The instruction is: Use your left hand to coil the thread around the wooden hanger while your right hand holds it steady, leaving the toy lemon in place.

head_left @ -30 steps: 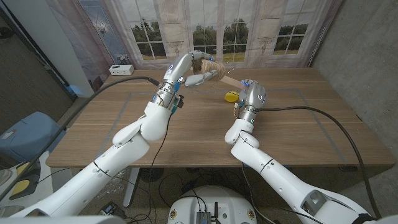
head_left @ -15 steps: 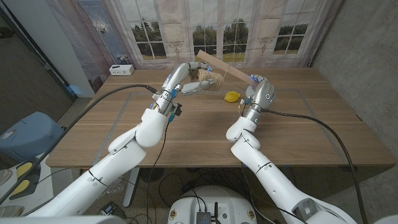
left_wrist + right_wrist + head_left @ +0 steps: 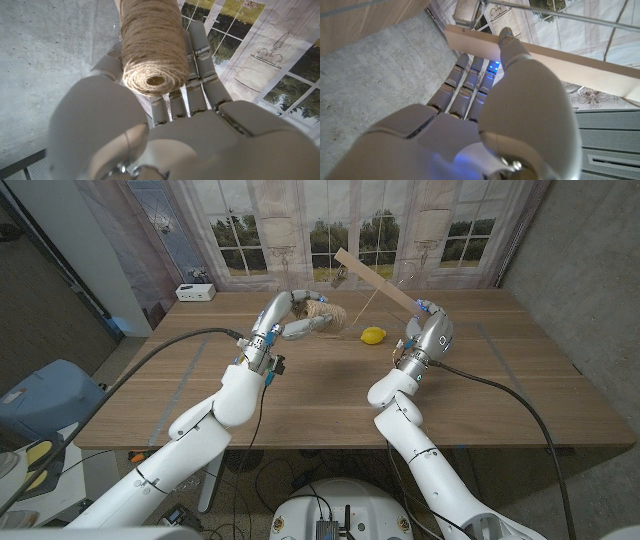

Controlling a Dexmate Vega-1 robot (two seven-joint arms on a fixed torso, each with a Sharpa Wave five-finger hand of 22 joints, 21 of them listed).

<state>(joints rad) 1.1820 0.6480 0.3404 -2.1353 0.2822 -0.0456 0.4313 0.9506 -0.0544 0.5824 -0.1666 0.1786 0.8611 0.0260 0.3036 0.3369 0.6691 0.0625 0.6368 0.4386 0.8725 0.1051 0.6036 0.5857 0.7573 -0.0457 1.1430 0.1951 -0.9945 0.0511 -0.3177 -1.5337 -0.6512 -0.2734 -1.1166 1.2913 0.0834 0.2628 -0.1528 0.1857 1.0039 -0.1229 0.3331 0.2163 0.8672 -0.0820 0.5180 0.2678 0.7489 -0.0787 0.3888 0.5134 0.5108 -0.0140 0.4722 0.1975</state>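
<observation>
Wooden and pale, the hanger [image 3: 378, 277] is held raised above the far part of the counter [image 3: 330, 395] by the right hand [image 3: 428, 330], with its long bar slanting up toward the windows. In the right wrist view, the fingers [image 3: 470, 82] of that hand are seen closed against the bar of the hanger [image 3: 600, 75], with the thumb laid along its near face. A spool of jute thread [image 3: 322, 314] is gripped by the left hand [image 3: 290, 315] above the counter, to the left of the hanger. In the left wrist view the fingers [image 3: 200, 55] are wrapped behind the spool [image 3: 152, 47] and its open core is turned toward the camera. A thin strand [image 3: 362, 312] is seen running between the spool and the hanger. Just beside the right hand, a yellow toy lemon [image 3: 373, 335] lies on the counter.
</observation>
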